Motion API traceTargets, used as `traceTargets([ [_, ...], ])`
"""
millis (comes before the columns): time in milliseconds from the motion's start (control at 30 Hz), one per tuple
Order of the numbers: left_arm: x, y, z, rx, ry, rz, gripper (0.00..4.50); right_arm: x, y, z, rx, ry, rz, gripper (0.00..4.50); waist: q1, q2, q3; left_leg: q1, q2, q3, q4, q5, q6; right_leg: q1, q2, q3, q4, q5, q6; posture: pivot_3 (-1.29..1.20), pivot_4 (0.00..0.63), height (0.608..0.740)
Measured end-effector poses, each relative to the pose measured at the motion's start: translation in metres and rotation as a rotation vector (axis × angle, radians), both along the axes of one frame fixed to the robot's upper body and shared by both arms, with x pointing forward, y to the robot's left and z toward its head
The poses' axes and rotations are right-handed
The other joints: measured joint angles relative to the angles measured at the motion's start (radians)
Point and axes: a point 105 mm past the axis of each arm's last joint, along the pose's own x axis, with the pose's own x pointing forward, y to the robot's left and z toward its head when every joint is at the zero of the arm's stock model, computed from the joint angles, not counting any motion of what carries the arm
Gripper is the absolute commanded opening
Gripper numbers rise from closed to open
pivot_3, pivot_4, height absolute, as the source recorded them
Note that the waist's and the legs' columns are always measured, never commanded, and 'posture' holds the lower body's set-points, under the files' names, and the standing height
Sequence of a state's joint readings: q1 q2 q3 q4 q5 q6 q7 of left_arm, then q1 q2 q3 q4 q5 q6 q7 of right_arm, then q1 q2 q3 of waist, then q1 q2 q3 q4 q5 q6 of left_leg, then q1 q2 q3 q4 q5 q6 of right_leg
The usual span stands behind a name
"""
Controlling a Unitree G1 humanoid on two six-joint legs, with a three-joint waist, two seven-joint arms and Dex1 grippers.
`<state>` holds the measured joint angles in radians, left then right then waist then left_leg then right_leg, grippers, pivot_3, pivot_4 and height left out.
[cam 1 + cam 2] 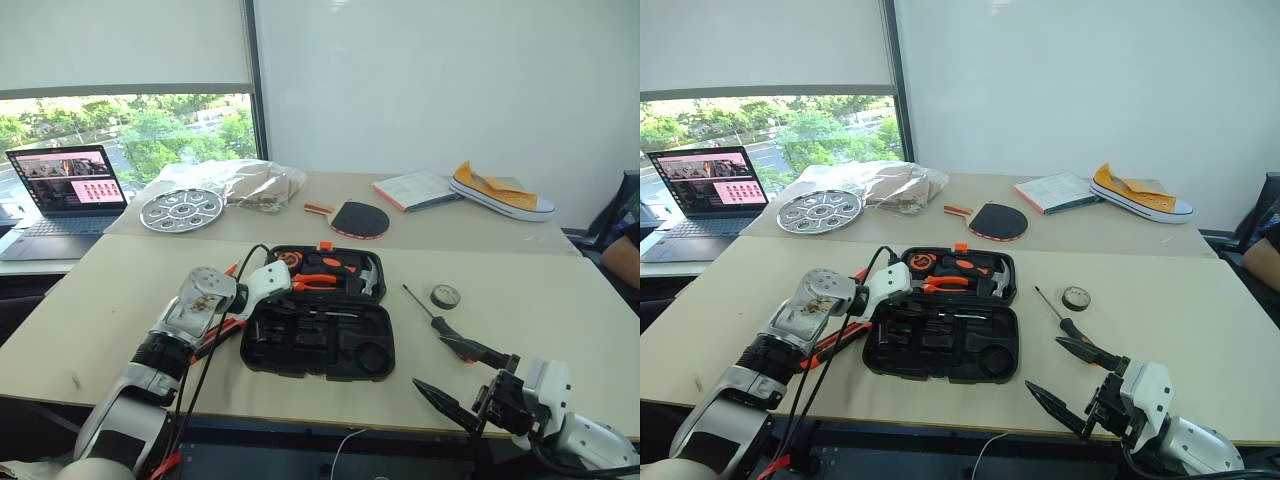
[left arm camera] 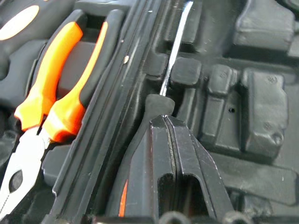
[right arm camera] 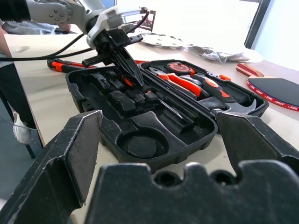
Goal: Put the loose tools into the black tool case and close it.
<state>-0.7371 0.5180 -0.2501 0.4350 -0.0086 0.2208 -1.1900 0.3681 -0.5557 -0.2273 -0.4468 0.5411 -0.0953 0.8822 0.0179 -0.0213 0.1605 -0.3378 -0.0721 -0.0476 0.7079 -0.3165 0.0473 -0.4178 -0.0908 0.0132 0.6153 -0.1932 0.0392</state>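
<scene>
Jaws first: your left gripper [image 2: 164,119] had its two black fingers pressed together with no gap, their tips at the black collar of a long, thin-shafted screwdriver [image 2: 173,60] that lay along a moulded groove in the near half of the flat black plastic tool case [image 1: 318,374]. You could not tell whether the tips were pressing the handle or only hovering just over it. Your right gripper [image 1: 430,362] stood wide open and empty above the table's near edge, to the right of the case. Just beyond it lay a second long black-handled screwdriver [image 1: 420,305], and near that a small dark tape roll [image 1: 445,296]. An orange-and-black tool [image 3: 65,65] lay on the table beside the case's left side, under your left arm. The case sat open and flat mid-table, with orange-handled pliers [image 2: 60,84] seated in its far half. You should have expected these screwdrivers to be light and rigid. The bare steel shaft was probably slick and apt to roll, so the thick handle near its middle looked the better hold. The tape roll seemed light and could be pinched across its rim. The case itself looked stiff, so the lid would likely hinge best if pushed at its far edge.
</scene>
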Motion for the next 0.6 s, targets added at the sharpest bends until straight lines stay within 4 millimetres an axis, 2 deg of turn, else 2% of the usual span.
traceTargets([
  [100,-0.009,0.007,0.001,-0.122,-0.006,-0.003,0.76,-0.008,-0.012,0.000,0.019,0.043,-0.059,4.50,-0.005,0.000,0.000,-0.002,0.000,0.000,0.000,0.000,0.000,-0.004,-0.001,0.001,0.002,0.001,-0.002,0.00,0.150,0.740],
  [133,-0.015,0.015,0.002,-0.180,-0.013,-0.010,1.21,-0.015,-0.021,-0.003,0.013,0.069,-0.101,4.50,-0.006,0.000,0.000,-0.005,0.001,-0.001,-0.001,0.000,0.000,-0.007,0.000,0.001,0.003,0.005,-0.009,0.00,0.150,0.740],
  [167,-0.021,0.028,0.005,-0.213,-0.027,-0.010,1.48,-0.020,-0.030,-0.006,0.002,0.089,-0.144,4.50,-0.009,-0.001,0.001,-0.006,0.002,-0.001,-0.002,0.000,-0.001,-0.010,0.001,0.001,0.002,0.005,-0.009,0.00,0.150,0.740],
  [300,-0.042,0.082,0.024,-0.271,-0.129,0.012,3.00,-0.036,-0.062,-0.020,-0.019,0.140,-0.315,4.50,-0.018,0.000,0.000,-0.011,0.001,0.000,-0.007,0.001,-0.002,-0.018,-0.001,0.002,0.001,0.006,-0.011,0.00,0.150,0.740],
  [433,-0.073,0.138,0.011,-0.242,-0.087,0.101,4.38,-0.042,-0.087,-0.035,-0.069,0.196,-0.465,4.50,-0.020,0.002,0.000,-0.010,0.001,0.002,-0.010,0.001,-0.002,-0.017,-0.001,0.001,-0.002,0.006,-0.011,0.00,0.150,0.740],
  [500,-0.083,0.150,0.007,-0.263,-0.068,0.147,4.48,-0.034,-0.091,-0.035,-0.069,0.210,-0.502,4.50,-0.020,0.002,0.000,-0.010,0.001,0.002,-0.008,0.001,-0.002,-0.016,-0.002,0.001,-0.002,0.006,-0.011,0.00,0.150,0.740],
  [600,-0.093,0.150,0.009,-0.309,-0.055,0.148,4.48,0.002,-0.090,-0.014,-0.088,0.193,-0.493,4.50,-0.019,0.002,0.000,-0.010,0.001,0.003,-0.006,0.002,-0.001,-0.013,-0.003,0.001,-0.004,0.008,-0.009,0.00,0.150,0.740],
])
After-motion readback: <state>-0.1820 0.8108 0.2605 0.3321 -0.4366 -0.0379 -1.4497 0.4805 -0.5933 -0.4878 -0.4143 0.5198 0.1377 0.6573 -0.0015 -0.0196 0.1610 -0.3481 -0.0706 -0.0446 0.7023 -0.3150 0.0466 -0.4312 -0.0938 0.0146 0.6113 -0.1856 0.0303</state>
